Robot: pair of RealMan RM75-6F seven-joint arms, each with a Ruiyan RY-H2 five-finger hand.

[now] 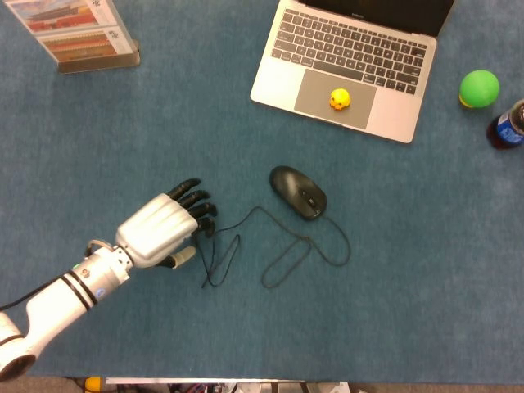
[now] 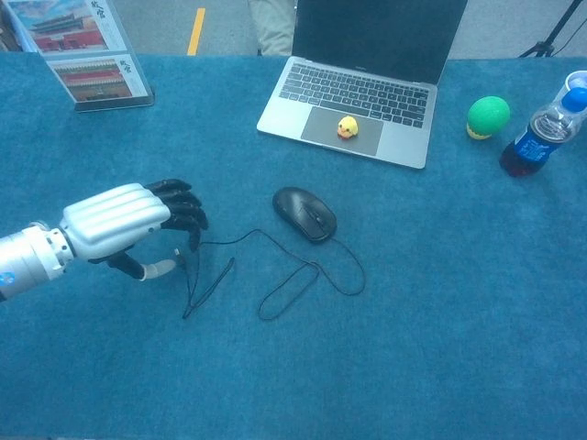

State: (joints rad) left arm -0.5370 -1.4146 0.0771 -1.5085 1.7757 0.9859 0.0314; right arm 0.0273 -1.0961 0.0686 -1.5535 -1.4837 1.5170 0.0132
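The left hand hangs low over the blue desk, on the left side, about midway between front and back. Its dark fingers are bent a little and set apart, with the thumb below them. They sit right at the loose end of the mouse cable, where the small plug is. The fingers cover the plug in the head view. In the chest view the plug end shows between the fingers and the thumb. I cannot tell if the hand touches the cable or pinches it.

The cable lies in loose loops on the desk, in the middle. It runs from the hand's side to the black mouse. The mouse sits near the middle of the desk, just in front of the laptop.

The laptop stands open at the back edge. A tiny yellow duck sits on its touch pad. A green ball rests near the back right corner, and a bottle with a blue cap stands next to it at the right edge. A picture stand is in the back left corner.

The right hand does not show in either view.
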